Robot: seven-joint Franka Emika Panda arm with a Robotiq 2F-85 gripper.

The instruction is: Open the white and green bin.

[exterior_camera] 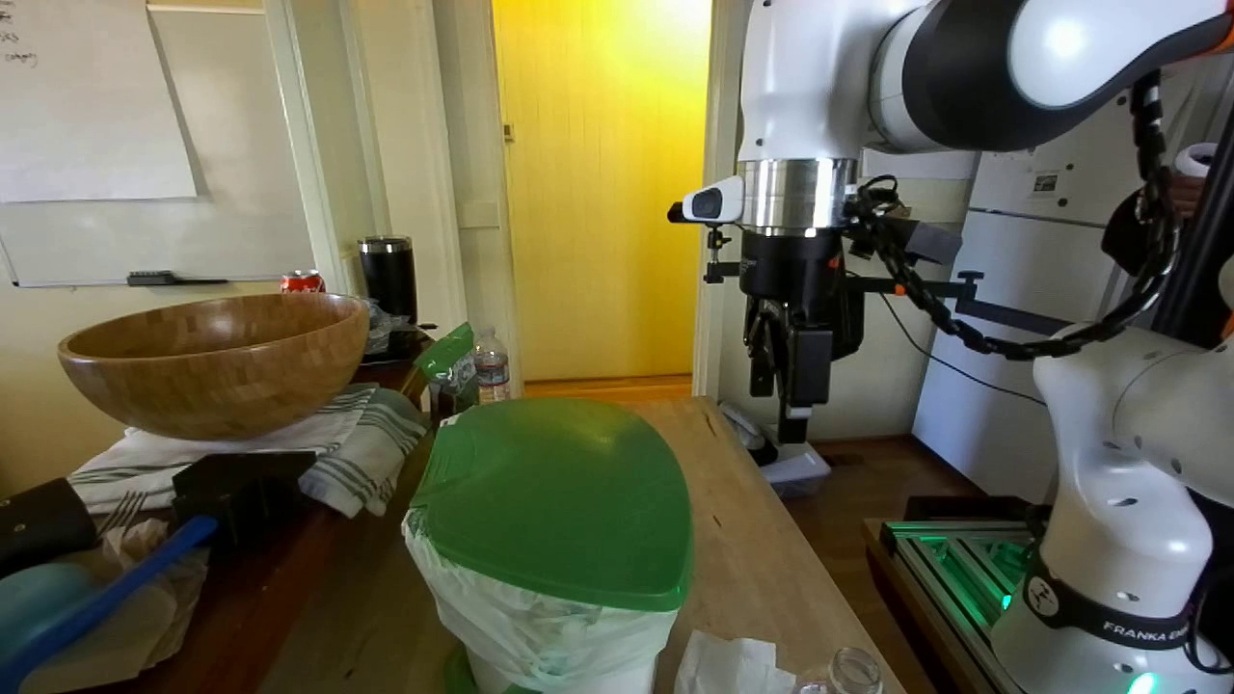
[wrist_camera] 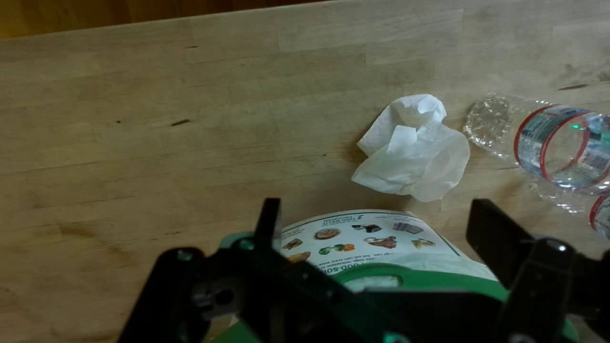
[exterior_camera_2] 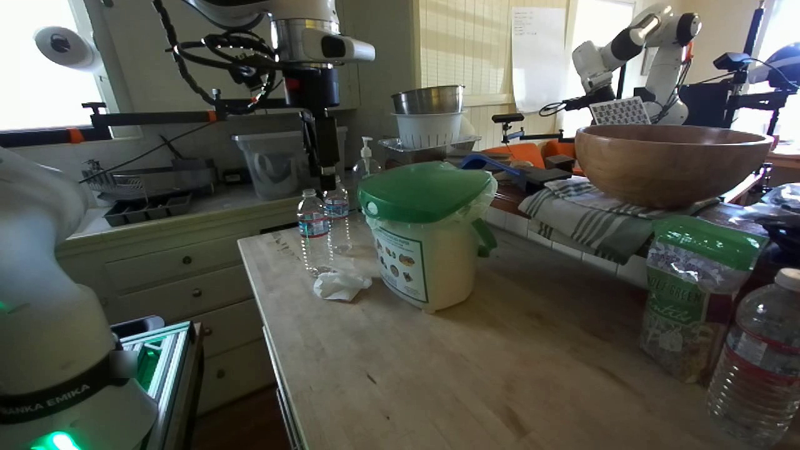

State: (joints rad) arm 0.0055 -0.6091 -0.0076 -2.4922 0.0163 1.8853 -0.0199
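Though closed, bin (exterior_camera_2: 425, 244) near 2 bottles (exterior_camera_2: 314, 226)

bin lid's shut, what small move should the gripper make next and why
I'd probably ease the open gripper toward the robot-side edge of the lid, to try catching it. The lid sits closed on the white and green bin; the fingers are spread and hold nothing, and both exterior views show a gap between gripper and lid.

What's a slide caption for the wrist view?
Open gripper by the white and green bin, with crumpled paper and two clear bottles on the wooden tabletop.
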